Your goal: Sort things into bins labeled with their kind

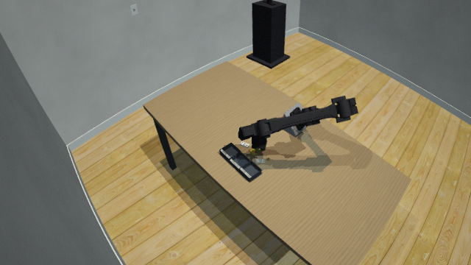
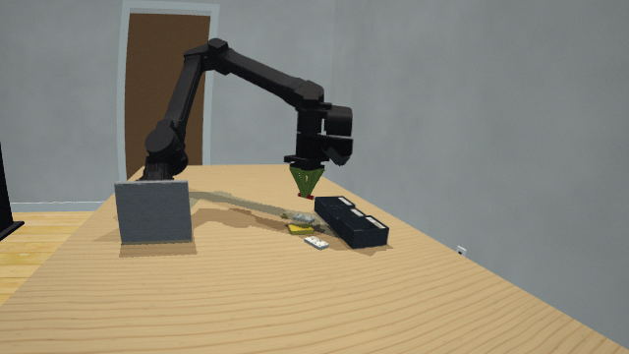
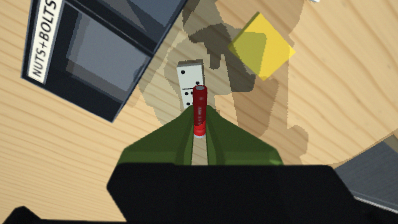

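My gripper (image 1: pixel 257 150) (image 2: pixel 306 195) (image 3: pixel 199 111) is shut on a red battery (image 2: pixel 307 197) (image 3: pixel 199 102) and holds it above the table, beside the bins. A joined row of three dark bins (image 1: pixel 255 177) (image 2: pixel 371 238) (image 3: pixel 75 98) stands on the table. The end bin's label (image 3: pixel 44 40) reads NUTS+BOLTS; the other labels cannot be read. A domino (image 1: pixel 260 160) (image 2: pixel 303 217) (image 3: pixel 190 75) lies beside the bins, partly hidden by the battery in the wrist view. A second domino (image 1: pixel 244 144) (image 2: pixel 315 242) lies farther along. A yellow square (image 2: pixel 300 229) (image 3: pixel 275 52) lies between them. A small nut (image 1: pixel 268 159) (image 2: pixel 284 215) lies near the first domino.
The arm's grey base block (image 2: pixel 153 212) (image 3: pixel 372 175) stands on the table across from the bins. The table's long edge (image 1: pixel 206 167) runs behind the bins, on the side away from the base. A black pedestal (image 1: pixel 268 33) stands on the floor beyond the table.
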### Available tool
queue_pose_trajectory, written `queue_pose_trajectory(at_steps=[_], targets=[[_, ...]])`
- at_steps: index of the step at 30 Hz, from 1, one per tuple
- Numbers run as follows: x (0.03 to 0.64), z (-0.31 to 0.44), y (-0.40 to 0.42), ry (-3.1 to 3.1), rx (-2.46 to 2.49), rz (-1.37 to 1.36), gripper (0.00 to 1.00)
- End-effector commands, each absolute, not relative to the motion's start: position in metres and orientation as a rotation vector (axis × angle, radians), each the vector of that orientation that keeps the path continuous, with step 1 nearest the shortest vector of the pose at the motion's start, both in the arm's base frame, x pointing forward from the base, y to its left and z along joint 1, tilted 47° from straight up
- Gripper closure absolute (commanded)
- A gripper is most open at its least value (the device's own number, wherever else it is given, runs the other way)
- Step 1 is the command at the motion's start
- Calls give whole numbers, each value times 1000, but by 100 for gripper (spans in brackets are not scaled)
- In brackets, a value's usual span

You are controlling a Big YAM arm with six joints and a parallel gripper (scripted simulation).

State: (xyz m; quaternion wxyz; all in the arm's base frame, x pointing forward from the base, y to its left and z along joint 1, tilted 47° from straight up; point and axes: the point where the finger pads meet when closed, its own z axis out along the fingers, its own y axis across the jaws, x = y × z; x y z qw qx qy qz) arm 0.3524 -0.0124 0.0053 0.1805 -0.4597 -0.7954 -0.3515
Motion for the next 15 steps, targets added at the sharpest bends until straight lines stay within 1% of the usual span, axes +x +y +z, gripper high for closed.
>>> queue_pose_trajectory(at_steps=[1,13,15], targets=[[380,0,-37,-2317,-1285,-1031,96],[402,-43,-80,-2295,-1289,-1020,96],[407,-51,-88,-2186,-1410,-978,96]])
